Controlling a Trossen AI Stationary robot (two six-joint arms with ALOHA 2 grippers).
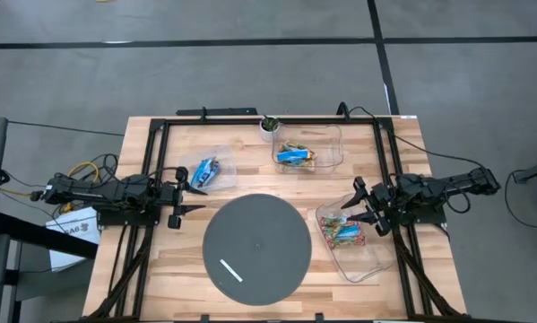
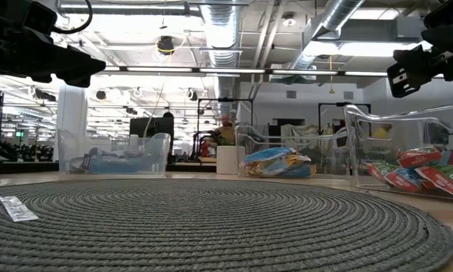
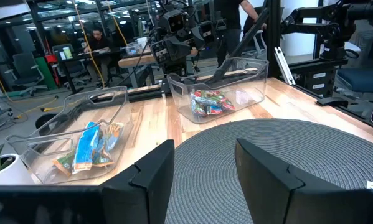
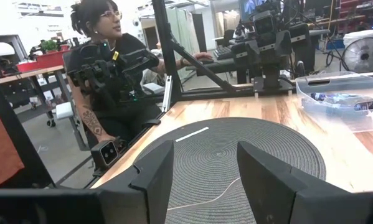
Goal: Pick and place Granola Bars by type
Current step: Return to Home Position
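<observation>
Left gripper (image 3: 203,155) — 10 o'clock of round mat (image 1: 268,224) — fingers part open, empty. Right gripper (image 4: 203,155) — 3 o'clock — part open, empty, over rim of clear bin (image 1: 372,266) containing red Granola Bars (image 1: 343,234).

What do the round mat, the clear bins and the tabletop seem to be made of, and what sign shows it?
Round mat: probably coiled woven cord, matte grey; concentric ridges show. Clear bins: likely rigid plastic, glossy; granola bars show through the walls. Tabletop: wood, smooth, pale; grain and plank seams.
</observation>
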